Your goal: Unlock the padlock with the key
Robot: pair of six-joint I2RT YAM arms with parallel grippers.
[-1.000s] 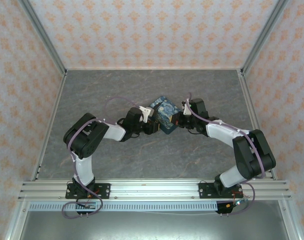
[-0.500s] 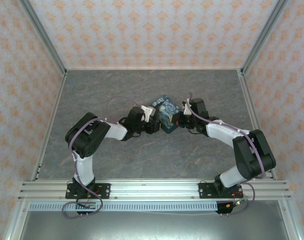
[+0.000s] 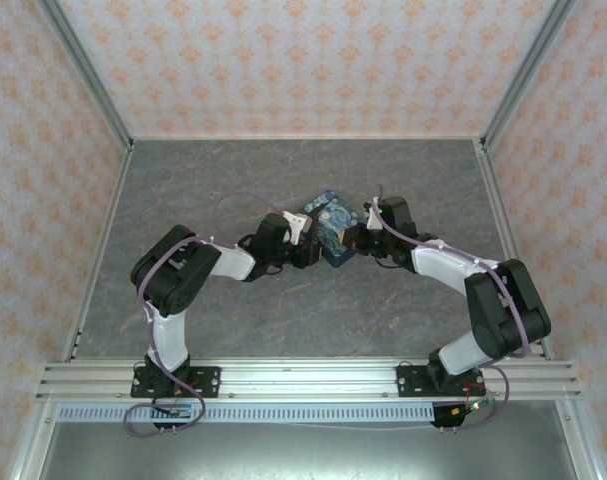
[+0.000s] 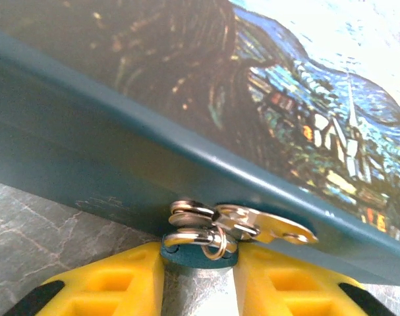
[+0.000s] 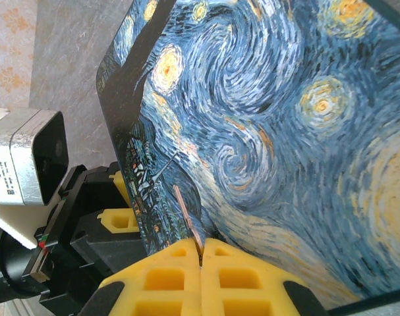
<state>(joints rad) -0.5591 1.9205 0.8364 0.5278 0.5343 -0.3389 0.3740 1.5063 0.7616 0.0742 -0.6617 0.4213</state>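
Swirling blue-and-yellow starry print over the box (image 5: 285, 131), plain teal on its side. Teal-blue on the padlock (image 4: 186, 257), silvery on its shackle (image 4: 181, 238). Coppery brown on the key (image 5: 186, 214). Bright yellow on left gripper (image 4: 198, 280) and right gripper (image 5: 201, 260). Grey marbled table (image 3: 283, 180); peach floral walls (image 3: 303, 60).

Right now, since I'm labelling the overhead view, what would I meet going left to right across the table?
In order: left arm's elbow → left gripper → starry-print box → right gripper → right arm's elbow.
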